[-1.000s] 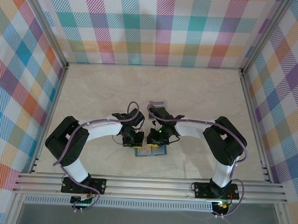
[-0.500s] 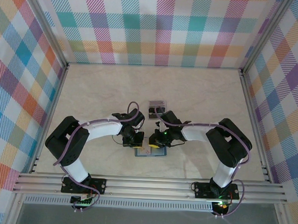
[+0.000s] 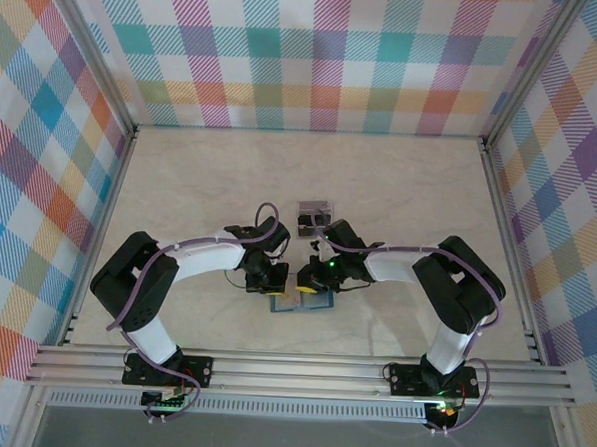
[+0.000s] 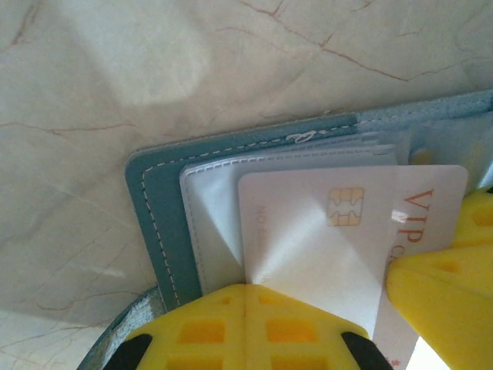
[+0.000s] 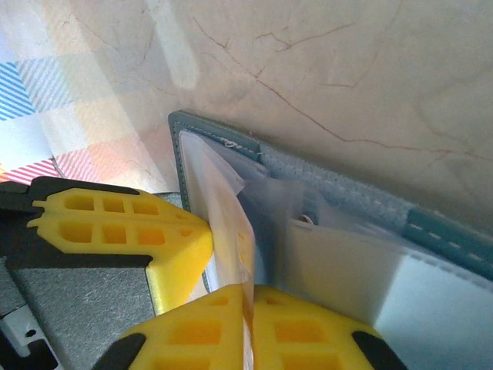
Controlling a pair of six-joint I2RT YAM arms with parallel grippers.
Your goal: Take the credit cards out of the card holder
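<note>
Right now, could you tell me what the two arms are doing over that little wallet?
Both arms are at the open teal card holder on the table. The left gripper is shut, apparently on the holder's inner sleeve, steadying it. The right gripper is shut on the edge of a white chip card, which is not yet clear of the holder.

The card holder [image 4: 152,208], teal with pale stitching round its edge, lies open and flat on the table, its clear inner sleeves lifted and fanned. A white card [image 4: 323,231] with a gold chip and orange "VIP" lettering sticks partway out of the sleeves, tilted up off them. Farther back, apart from the holder, a small open box with pale edges stands on the table
</note>
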